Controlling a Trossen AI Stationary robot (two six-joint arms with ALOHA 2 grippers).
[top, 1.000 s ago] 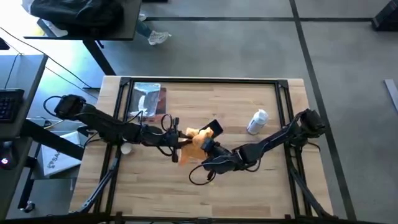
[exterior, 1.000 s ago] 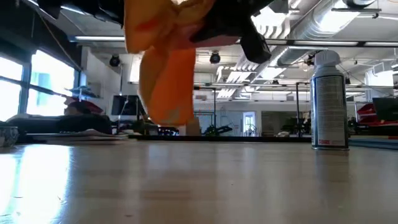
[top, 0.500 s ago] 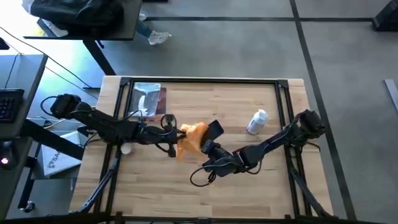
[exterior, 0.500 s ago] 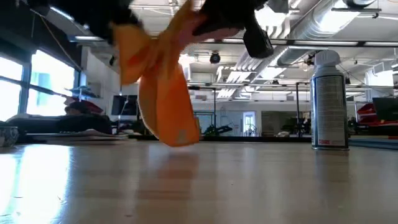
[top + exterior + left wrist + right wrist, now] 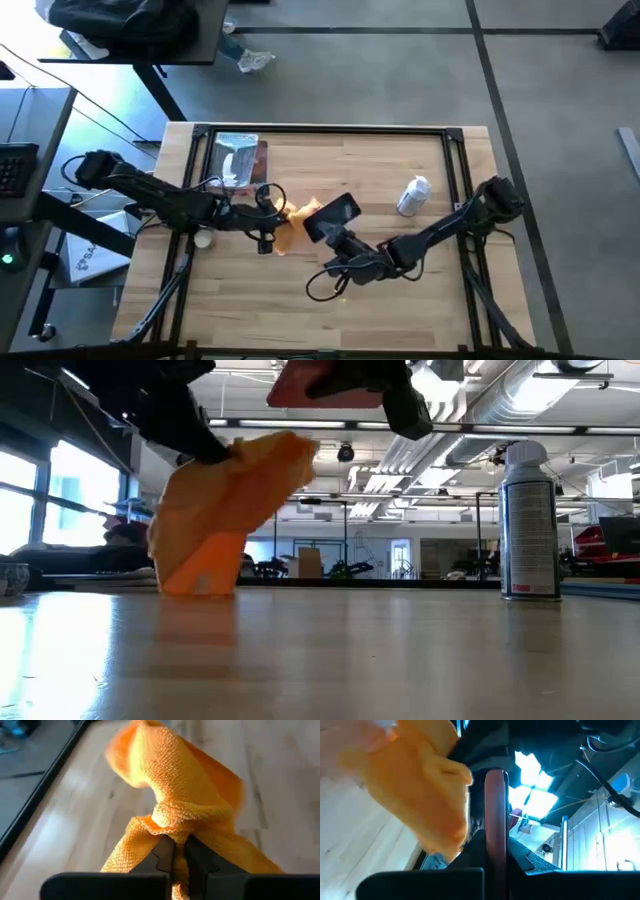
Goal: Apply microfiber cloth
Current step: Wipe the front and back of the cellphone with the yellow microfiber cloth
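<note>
The orange-yellow microfiber cloth (image 5: 290,226) (image 5: 222,505) hangs bunched in the middle of the table, with my left gripper (image 5: 272,214) (image 5: 175,854) shut on it. Just to its right the black phone (image 5: 331,214) (image 5: 322,380) is held up in the air, screen upward. My right gripper (image 5: 340,238) is shut on it. In the right wrist view the phone (image 5: 496,815) shows edge-on, with the cloth (image 5: 422,795) beside it and apart from it. My left gripper pinches a gathered bunch of the cloth (image 5: 172,822) between its two fingers, several layers together. The fingers reach in slanting down from the table's left. The cloth is slack and droops below the fingers; its lower end (image 5: 195,582) hangs close to the tabletop. My right gripper pinches the phone at its near end (image 5: 337,229), the fingers reaching in from the table's near right. The phone stands edge-on between the fingers (image 5: 496,840). It is lifted clear of the table, roughly level.
A white spray can (image 5: 413,195) (image 5: 527,520) stands upright right of the middle. A silvery packet with a brown edge (image 5: 238,160) lies at the far left. A small white round thing (image 5: 203,239) sits by the left edge. A dark cable loop (image 5: 322,286) hangs below the right wrist.
My left gripper has drawn back toward the table's left edge with the cloth. The cloth lay against the phone and has come off it; it has swung left and now hangs apart. The phone's screen, partly covered before, now shows whole.
</note>
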